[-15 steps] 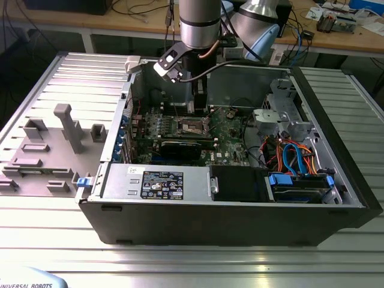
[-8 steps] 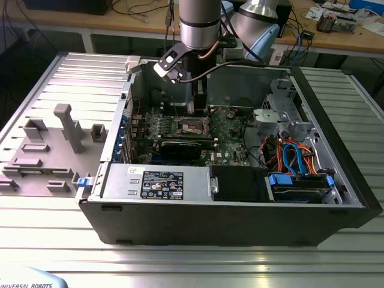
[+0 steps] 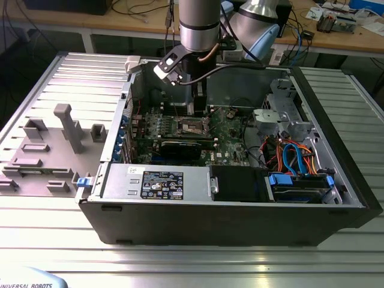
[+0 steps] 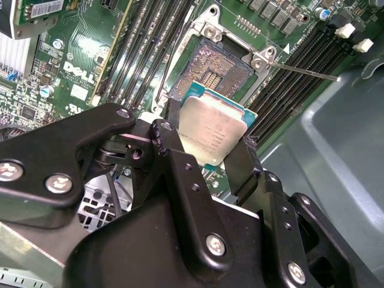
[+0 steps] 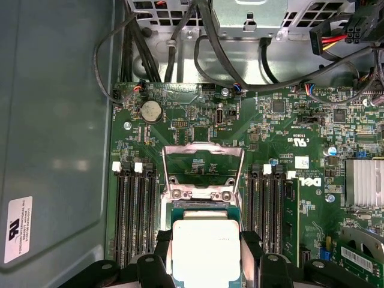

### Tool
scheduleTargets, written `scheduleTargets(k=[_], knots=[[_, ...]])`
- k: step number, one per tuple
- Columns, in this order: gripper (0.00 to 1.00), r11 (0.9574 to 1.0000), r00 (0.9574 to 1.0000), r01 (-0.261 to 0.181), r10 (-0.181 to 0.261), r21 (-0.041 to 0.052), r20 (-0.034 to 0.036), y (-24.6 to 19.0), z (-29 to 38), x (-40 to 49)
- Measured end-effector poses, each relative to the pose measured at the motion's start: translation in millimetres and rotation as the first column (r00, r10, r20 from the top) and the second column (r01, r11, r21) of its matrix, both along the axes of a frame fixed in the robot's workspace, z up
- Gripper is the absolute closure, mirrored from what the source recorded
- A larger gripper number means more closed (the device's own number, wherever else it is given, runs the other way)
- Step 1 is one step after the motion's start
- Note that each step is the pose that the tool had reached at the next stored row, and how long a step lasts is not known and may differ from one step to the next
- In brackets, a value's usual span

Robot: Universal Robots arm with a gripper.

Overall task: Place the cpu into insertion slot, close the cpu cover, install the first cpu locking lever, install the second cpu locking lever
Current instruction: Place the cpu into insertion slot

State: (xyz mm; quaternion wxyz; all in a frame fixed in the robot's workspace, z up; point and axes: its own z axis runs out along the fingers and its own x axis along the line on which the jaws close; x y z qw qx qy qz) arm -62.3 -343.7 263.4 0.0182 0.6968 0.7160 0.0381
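The claw [image 4: 207, 141] is gripping the cpu [image 4: 213, 129] by two opposite edges, its black fingers [image 4: 171, 129] pressing on either side with the silvery top face showing between them. In the second wrist view the cpu [image 5: 206, 249] is hanging close over the insertion slot [image 4: 210, 69], overlapping the slot's edge nearest the claw and leaving most of the dark pin field uncovered; whether the chip is touching the socket cannot be told. The cpu cover [image 5: 203, 147] is standing flipped open just beyond the chip, with green motherboard [image 5: 270, 126] showing through its square window. A thin metal rod [image 4: 300, 71] is sticking out from one corner of the socket frame, crossing the black memory slots [image 4: 282, 78]. In the upper middle of the exterior view, the arm [image 3: 198, 24] is reaching straight down into the open computer case [image 3: 228, 216], with the claw [image 3: 198, 103] hanging right over the insertion slot [image 3: 192, 126], behind the black graphics card [image 3: 180, 147]. The case is lying on its side on the slatted metal worktop [image 3: 180, 264].
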Motion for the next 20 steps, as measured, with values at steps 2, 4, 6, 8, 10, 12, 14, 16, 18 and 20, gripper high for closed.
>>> scheduleTargets(k=[2,4,6,8,10,12,14,16,18,20], knots=[[0.46,1.0,1.0,0.0,0.0,0.0,0.0,0.0,-0.7,0.0],[0.46,1.0,1.0,0.0,0.0,-0.0002,-0.0001,0.0,-0.8,0.0],[0.46,1.0,1.0,0.0,0.0,0.0,-0.0001,0.0,-0.9,0.0],[0.46,1.0,1.0,0.0,0.0,-0.0001,-0.0001,0.0,-0.9,0.0],[0.46,1.0,1.0,0.0,0.0,0.0001,0.0,0.1,-2.9,-0.3],[0.46,1.0,1.0,0.0,0.0,0.0001,0.0001,0.2,-5.5,-0.3],[0.46,1.0,1.0,0.0,0.0,0.0,-0.0001,0.3,-10.4,-0.5],[0.46,1.0,1.0,0.001,-0.001,-0.0001,0.0,0.8,-17.8,-2.3],[0.46,1.0,1.0,0.005,-0.005,-0.0007,0.0,1.4,-23.3,-5.3],[0.46,0.9999,0.9999,0.012,-0.012,-0.0008,-0.0001,2.0,-28.9,-7.0]])
